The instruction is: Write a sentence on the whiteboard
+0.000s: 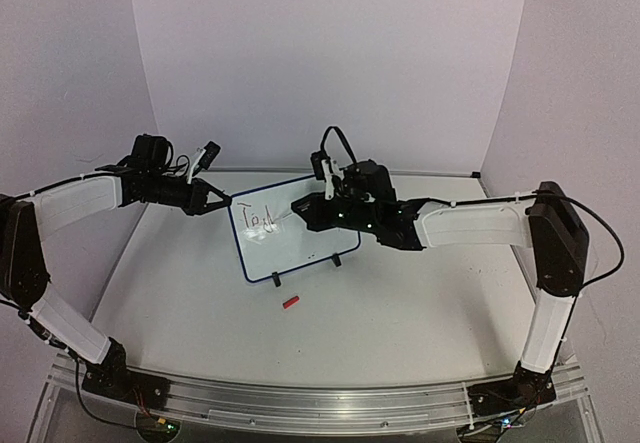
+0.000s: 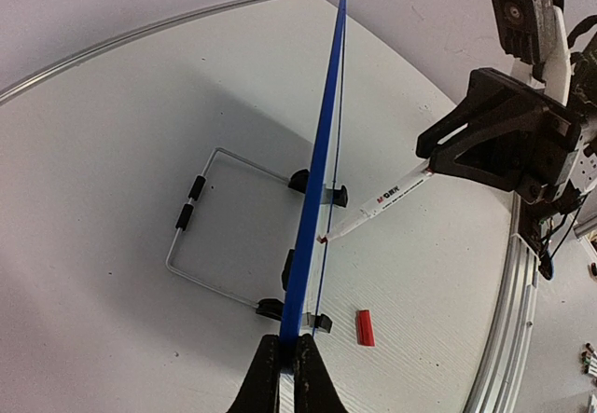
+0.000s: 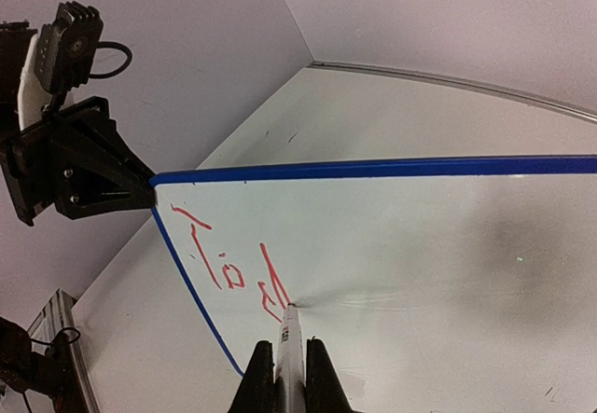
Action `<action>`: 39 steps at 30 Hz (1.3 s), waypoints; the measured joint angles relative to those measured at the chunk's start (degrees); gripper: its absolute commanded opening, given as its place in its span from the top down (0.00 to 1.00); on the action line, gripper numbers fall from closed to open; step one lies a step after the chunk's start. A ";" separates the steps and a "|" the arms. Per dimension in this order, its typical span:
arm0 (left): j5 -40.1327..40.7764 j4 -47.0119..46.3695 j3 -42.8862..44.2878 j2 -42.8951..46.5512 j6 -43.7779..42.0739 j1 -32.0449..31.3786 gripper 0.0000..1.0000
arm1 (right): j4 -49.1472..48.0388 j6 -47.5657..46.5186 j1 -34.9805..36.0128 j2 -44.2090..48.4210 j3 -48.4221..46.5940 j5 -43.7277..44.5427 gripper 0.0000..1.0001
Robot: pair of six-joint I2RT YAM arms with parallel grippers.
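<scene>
The whiteboard (image 1: 288, 226) stands tilted on its black feet in the middle of the table. It also shows edge-on in the left wrist view (image 2: 322, 152) and face-on in the right wrist view (image 3: 420, 245). Red letters reading roughly "Tod" (image 3: 233, 264) are at its upper left. My left gripper (image 2: 288, 343) is shut on the board's blue top corner (image 1: 232, 203). My right gripper (image 3: 289, 362) is shut on a white marker (image 3: 289, 338), (image 2: 387, 199), whose tip touches the board right after the "d".
A red marker cap (image 1: 291, 303) lies on the table in front of the board, also seen in the left wrist view (image 2: 366, 326). A wire stand (image 2: 201, 236) props the board from behind. The table's rail (image 1: 300, 403) runs along the near edge.
</scene>
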State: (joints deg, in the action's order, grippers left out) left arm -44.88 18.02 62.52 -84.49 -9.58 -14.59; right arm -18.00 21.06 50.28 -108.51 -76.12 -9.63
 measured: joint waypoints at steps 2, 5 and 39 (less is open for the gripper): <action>0.00 0.02 0.00 0.00 0.00 -0.02 1.00 | 0.00 0.00 0.00 0.00 0.02 0.07 1.00; 0.00 0.02 0.00 0.00 -0.02 -0.04 1.00 | 0.02 -0.04 0.00 0.22 0.07 0.39 1.00; 0.00 0.50 0.00 0.28 -0.39 -0.26 1.00 | 0.50 -0.39 -0.11 4.22 2.27 2.12 1.00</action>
State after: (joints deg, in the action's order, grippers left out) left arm -44.88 18.52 62.52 -84.20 -9.98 -14.85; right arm -17.50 20.67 50.17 -104.29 -73.84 -7.51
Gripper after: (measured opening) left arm 0.033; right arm 0.075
